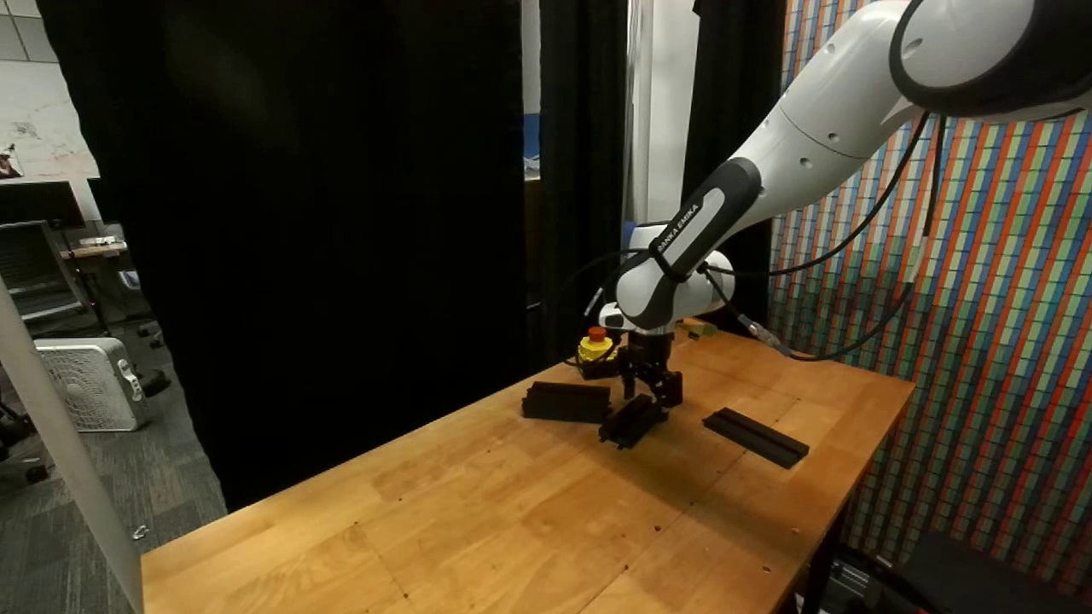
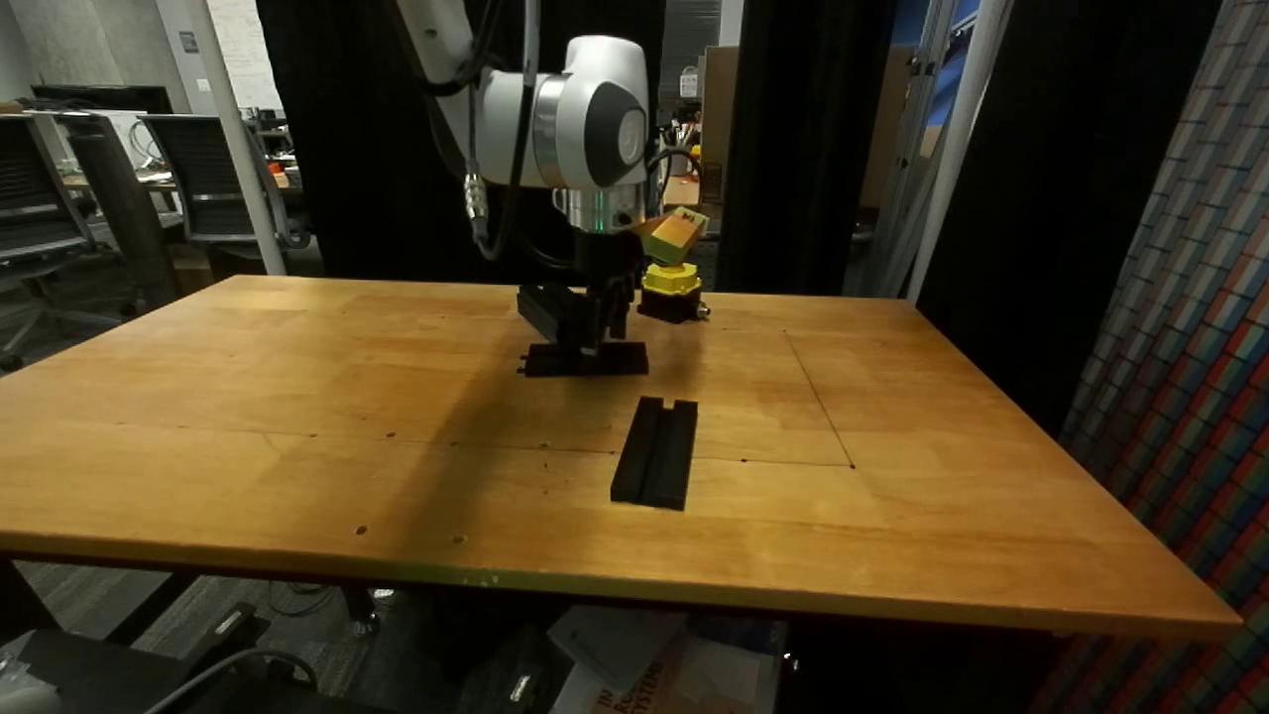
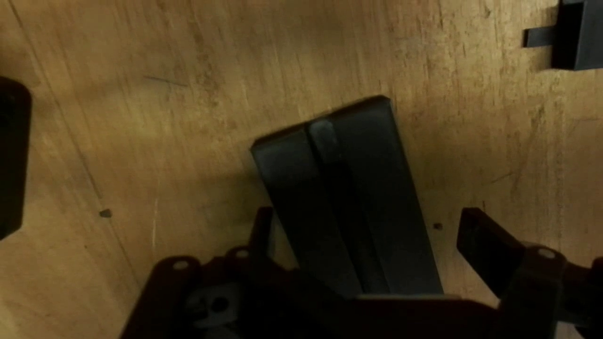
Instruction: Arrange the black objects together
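The claw [image 3: 367, 226] is low over the table [image 1: 478, 503], its fingers apart — one on each side of a bar [image 3: 348, 202] that lies flat, black, its long groove facing up. In the wrist view, wood shows between the bar and the finger on that view's right; the finger on its left is just beside the opposite edge, and whether it touches I cannot tell. Near that bar lies a second bar [image 1: 566, 402]; it looks taller, and I cannot tell whether it is one piece or a stack. A third bar [image 2: 654, 453] lies flat and apart from these, groove up, its length running roughly crosswise to the bar under the claw. At the upper right of the wrist view a bar end [image 3: 591, 40] shows, with a small tab jutting out — which bar, I cannot tell. In an exterior view the button [image 1: 596, 343], yellow with a red top, stands just behind the second bar
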`<state>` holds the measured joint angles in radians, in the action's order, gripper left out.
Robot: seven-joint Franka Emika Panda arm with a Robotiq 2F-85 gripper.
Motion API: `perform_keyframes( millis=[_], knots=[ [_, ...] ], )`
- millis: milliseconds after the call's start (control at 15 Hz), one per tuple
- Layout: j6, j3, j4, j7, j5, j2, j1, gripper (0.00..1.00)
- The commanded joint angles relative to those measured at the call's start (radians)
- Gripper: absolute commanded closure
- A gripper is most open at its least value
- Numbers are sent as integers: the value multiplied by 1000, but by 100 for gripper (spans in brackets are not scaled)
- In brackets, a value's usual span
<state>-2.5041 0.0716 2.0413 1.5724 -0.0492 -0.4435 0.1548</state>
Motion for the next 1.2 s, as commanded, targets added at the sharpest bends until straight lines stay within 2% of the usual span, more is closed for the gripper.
perform_keyframes(
  millis=[0,733,800,867,1067,1133],
  knots=[
    [-21,3,-18,31,-1,-14,9,0],
    [-15,6,-78,49,-5,-76,10,0],
    [-18,8,-78,55,-3,-77,13,25],
    [-21,8,-78,57,-4,-76,14,26],
    [-29,2,-69,53,-9,-56,11,50],
    [-33,-3,-62,51,-15,-46,10,54]
  ],
)
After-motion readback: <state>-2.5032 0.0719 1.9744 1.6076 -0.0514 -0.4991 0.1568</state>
